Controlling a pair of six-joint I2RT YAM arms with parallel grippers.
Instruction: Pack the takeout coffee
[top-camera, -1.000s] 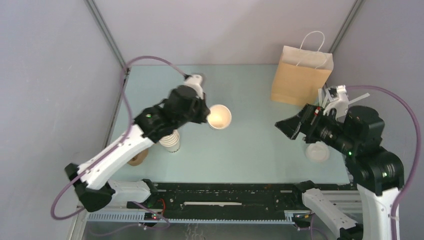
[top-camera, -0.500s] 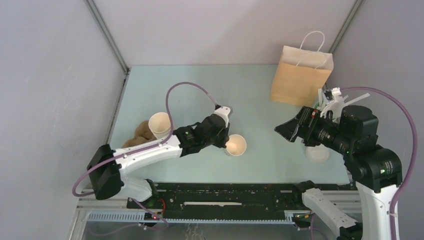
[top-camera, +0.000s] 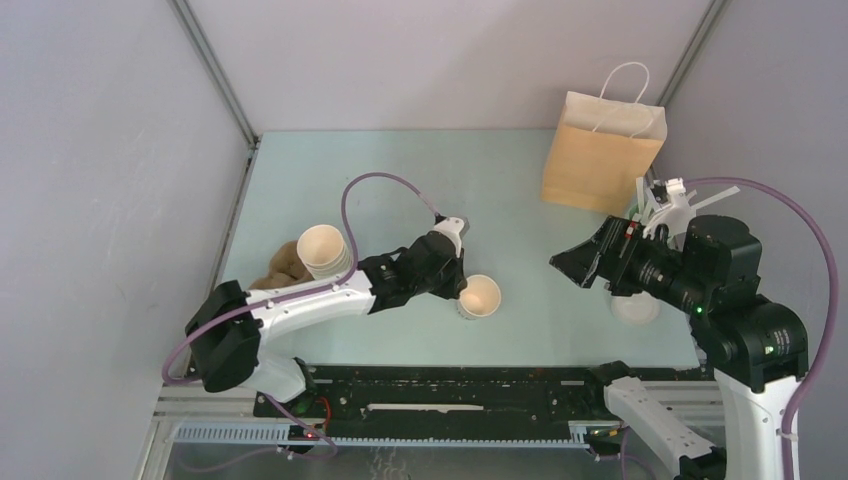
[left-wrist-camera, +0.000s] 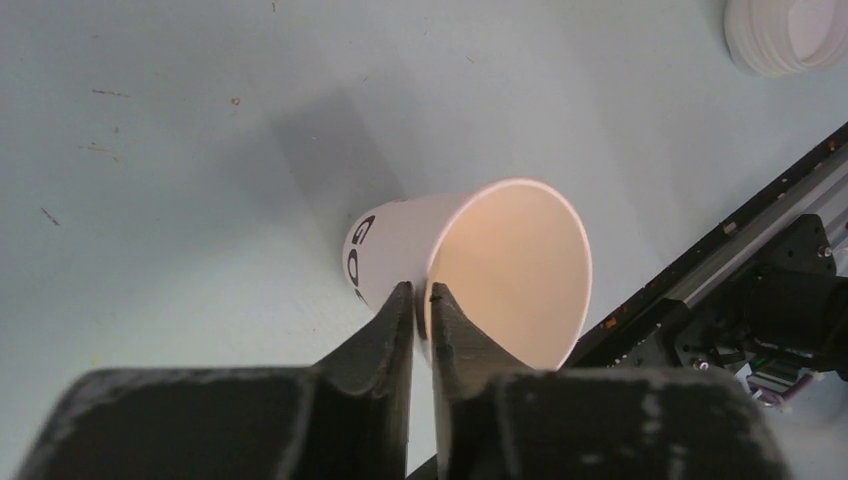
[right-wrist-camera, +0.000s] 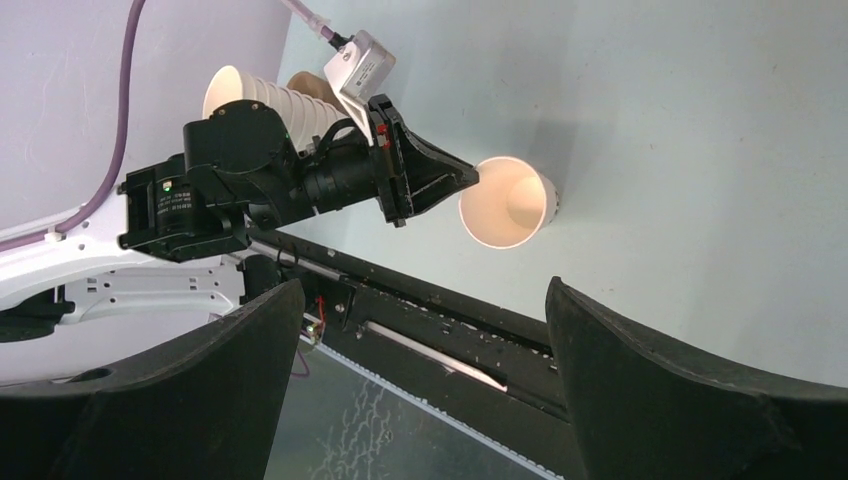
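The cup (top-camera: 479, 297) stands open-mouthed and lidless on the table (top-camera: 420, 180), at about 6 o'clock from its middle, near the front rail. That spot lies between the two arms, probably so the right one can cap it. The lids (top-camera: 634, 305) lie at 4 o'clock, the bag (top-camera: 603, 150) at 1 o'clock and the cup stack (top-camera: 325, 250) at 9 o'clock. The left pincer (left-wrist-camera: 420, 295) comes in from the cup's 9 o'clock and straddles the rim, one finger outside the wall and one inside. The jaws are nearly closed, pinching the wall, a hold that suits thin paper. The right pincer (right-wrist-camera: 422, 290) hangs above the lids with its jaws spread wide, holding nothing and aimed toward the cup.
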